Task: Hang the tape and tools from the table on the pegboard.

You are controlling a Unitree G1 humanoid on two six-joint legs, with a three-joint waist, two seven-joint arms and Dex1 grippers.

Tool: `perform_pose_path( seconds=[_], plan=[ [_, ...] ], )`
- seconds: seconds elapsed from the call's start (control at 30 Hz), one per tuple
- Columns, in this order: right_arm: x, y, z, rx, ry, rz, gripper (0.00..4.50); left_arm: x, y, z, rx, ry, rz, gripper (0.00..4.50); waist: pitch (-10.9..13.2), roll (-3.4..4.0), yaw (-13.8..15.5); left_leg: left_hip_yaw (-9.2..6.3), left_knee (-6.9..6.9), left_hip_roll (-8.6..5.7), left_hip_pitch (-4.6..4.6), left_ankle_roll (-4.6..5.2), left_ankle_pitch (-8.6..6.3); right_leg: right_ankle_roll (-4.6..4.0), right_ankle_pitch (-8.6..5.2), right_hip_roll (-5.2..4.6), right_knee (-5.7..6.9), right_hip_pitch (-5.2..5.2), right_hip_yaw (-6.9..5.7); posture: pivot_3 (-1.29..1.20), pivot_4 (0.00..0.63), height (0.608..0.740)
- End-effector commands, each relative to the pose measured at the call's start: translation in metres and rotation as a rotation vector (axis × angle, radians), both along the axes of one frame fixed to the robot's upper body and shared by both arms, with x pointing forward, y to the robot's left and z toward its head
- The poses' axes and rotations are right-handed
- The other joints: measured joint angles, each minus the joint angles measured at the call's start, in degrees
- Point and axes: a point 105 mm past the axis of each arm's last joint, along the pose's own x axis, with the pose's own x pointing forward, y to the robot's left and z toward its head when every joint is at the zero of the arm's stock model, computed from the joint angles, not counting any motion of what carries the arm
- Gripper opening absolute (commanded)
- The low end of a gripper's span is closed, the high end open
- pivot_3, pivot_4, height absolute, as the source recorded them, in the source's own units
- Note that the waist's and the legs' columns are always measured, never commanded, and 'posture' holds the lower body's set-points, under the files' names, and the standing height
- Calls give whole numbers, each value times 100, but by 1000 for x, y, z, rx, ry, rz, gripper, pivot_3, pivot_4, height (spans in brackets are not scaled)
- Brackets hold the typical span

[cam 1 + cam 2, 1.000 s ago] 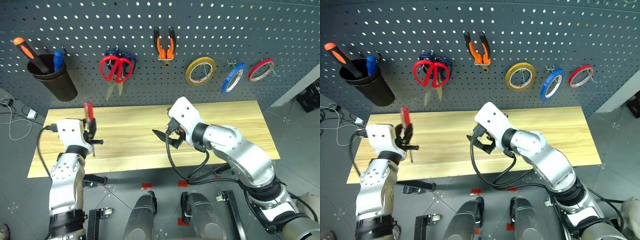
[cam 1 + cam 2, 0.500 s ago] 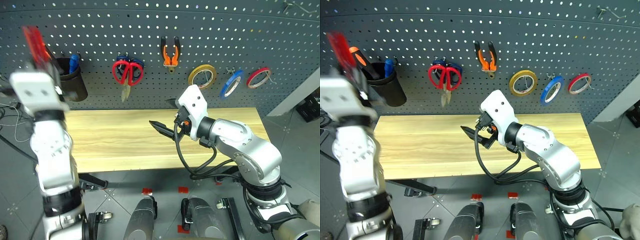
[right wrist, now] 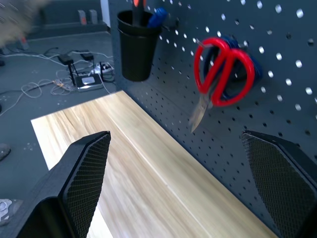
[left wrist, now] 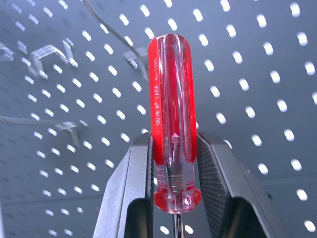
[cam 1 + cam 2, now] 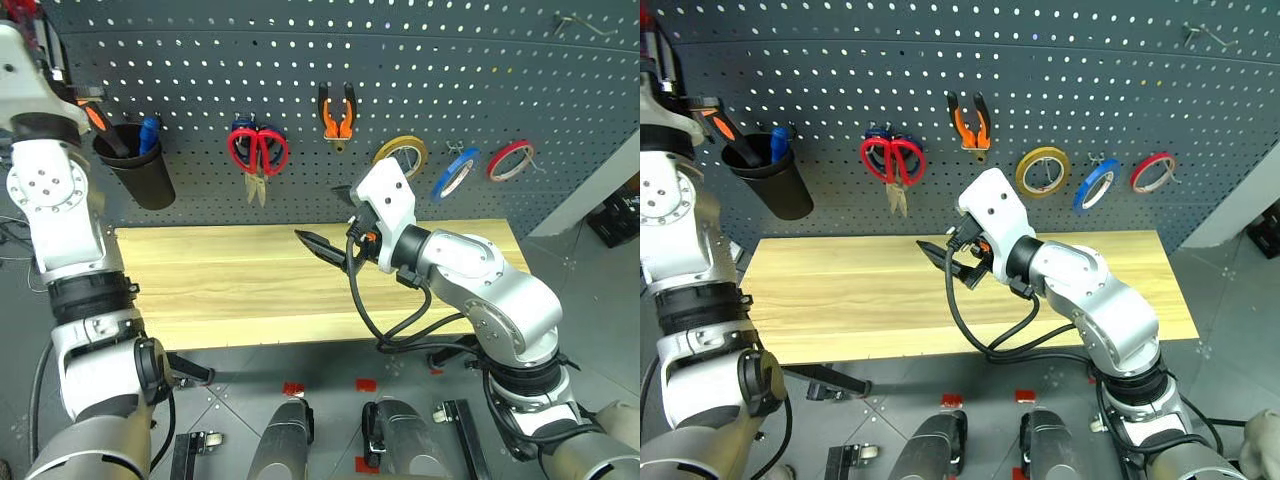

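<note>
Left gripper [image 4: 176, 163]: both fingers clamped on the lower end of the screwdriver handle, one each side; raised in front of the pegboard near its upper left corner.
Screwdriver [image 4: 171, 119]: translucent red handle standing upright between the fingers, small print along one side; thin shaft runs down below the handle between the finger bases.
Right gripper [image 3: 183, 183]: fingers spread wide apart, nothing between them; held above the middle of the table, near its back edge, pointing toward the left side of the pegboard.
Table [image 5: 230, 280]: light wooden top, bare.
Pegboard [image 5: 450, 70]: dark grey, bright holes in a grid; bare metal hooks [image 4: 49, 54] in front of the left gripper.
Red-handled scissors [image 5: 258, 152]: hanging on the pegboard, blades down, directly over blue-handled scissors [image 3: 250, 59] on the same spot.
Pliers [image 5: 337, 112]: hanging just right of the scissors, a little higher, orange-and-black handles up.
Yellow tape ring [image 5: 400, 152]: on a hook right of the pliers.
Blue tape [image 5: 460, 172]: hanging right of the yellow ring, tilted.
Red tape ring [image 5: 510, 160]: furthest right in the row.
Black cup [image 5: 135, 170]: mounted at the left of the pegboard, above the table's back left corner; holds an orange-and-black-handled tool [image 5: 100, 128] and a blue-handled tool [image 5: 148, 132].
</note>
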Motion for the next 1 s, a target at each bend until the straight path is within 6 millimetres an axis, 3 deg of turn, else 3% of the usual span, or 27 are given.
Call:
perform_pose_path(
  seconds=[0.03,0.23,0.47,0.53,0.6,0.7,0.77,0.83,0.93,1.0],
  plan=[
    [-5,4,15,22,-69,26,4500,-1,-1,10,39,-56,2,901,-1,-1,-16,2,1,-1,0,0,0,0,0,0,0,0,2,-71,144,740],
    [-9,10,18,37,-75,64,4500,13,16,-26,-47,20,33,901,-3,-1,-43,4,0,1,0,0,0,0,1,-1,4,-5,3,-59,145,740],
    [-13,12,17,43,-68,91,4500,-6,25,-32,-104,-59,55,3039,-4,-2,-44,7,2,1,-1,1,-1,-1,1,-2,5,-6,8,-65,149,740],
    [-12,11,17,43,-66,90,4500,-11,20,-29,-115,-87,28,3681,-5,-2,-37,5,2,1,-1,0,0,-1,1,-2,6,-6,6,-54,150,740],
    [-10,10,16,43,-70,82,4500,-17,6,-19,-67,-122,1,3681,-8,-5,-28,4,3,1,-1,0,0,-3,2,-2,7,-5,6,-53,150,740],
    [-7,4,16,50,-81,56,4500,-26,-32,-15,54,-120,-93,3681,-24,-12,-21,5,5,0,-1,0,0,-4,3,-3,6,-3,7,-51,148,740],
    [-4,-3,14,56,-81,33,4500,-28,-44,-30,41,-58,-144,3681,-85,6,-14,6,5,-2,-1,1,-1,-4,3,-4,3,-1,9,-51,148,740],
    [-2,-12,9,56,-73,13,4500,-29,-44,-57,-17,49,-148,3681,-144,17,-25,13,4,-4,3,2,-1,-3,3,-7,0,3,15,-44,145,740],
    [-1,-19,3,58,-50,-6,4500,-32,-44,-78,-43,141,-132,3681,-174,23,-53,20,0,0,20,20,-12,-3,3,0,7,8,27,-44,145,740],
    [4,-37,-22,48,43,-66,4500,-30,-27,-131,-219,339,-101,3681,-183,26,-44,17,-1,13,24,20,-11,-18,12,17,11,6,29,-32,141,740]
  ],
)
